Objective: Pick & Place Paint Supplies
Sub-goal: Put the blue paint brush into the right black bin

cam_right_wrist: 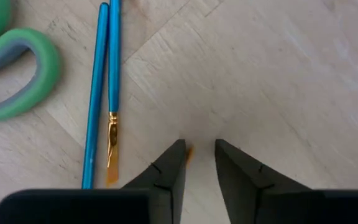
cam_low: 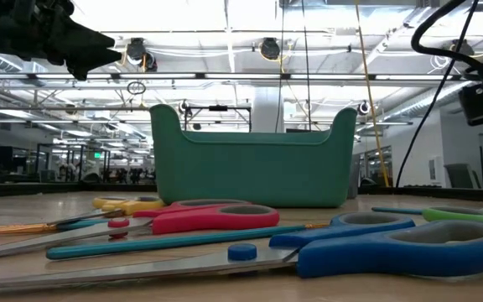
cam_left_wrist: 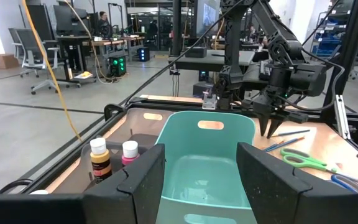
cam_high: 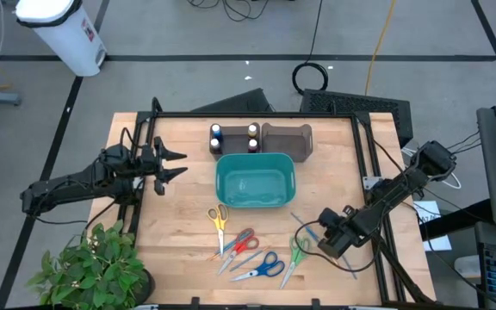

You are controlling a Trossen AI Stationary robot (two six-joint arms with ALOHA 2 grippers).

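Observation:
Several tiny paint bottles (cam_high: 234,138) stand in a brown holder (cam_high: 287,140) behind the teal bin (cam_high: 255,181); two of them show in the left wrist view (cam_left_wrist: 99,158). Two thin blue brushes (cam_right_wrist: 98,93) lie on the table beside the green scissors (cam_right_wrist: 17,81). My right gripper (cam_right_wrist: 197,158) points down just over the table next to these brushes, its fingers a little apart. A small orange bit (cam_right_wrist: 189,154) shows by one fingertip; whether it touches, I cannot tell. My left gripper (cam_high: 176,164) is open and empty, left of the bin, above the table.
Yellow (cam_high: 219,217), red (cam_high: 243,242), blue (cam_high: 263,268) and green (cam_high: 297,255) scissors lie in front of the bin, with two blue brushes (cam_low: 174,241) among them. A potted plant (cam_high: 93,269) stands at the near left corner.

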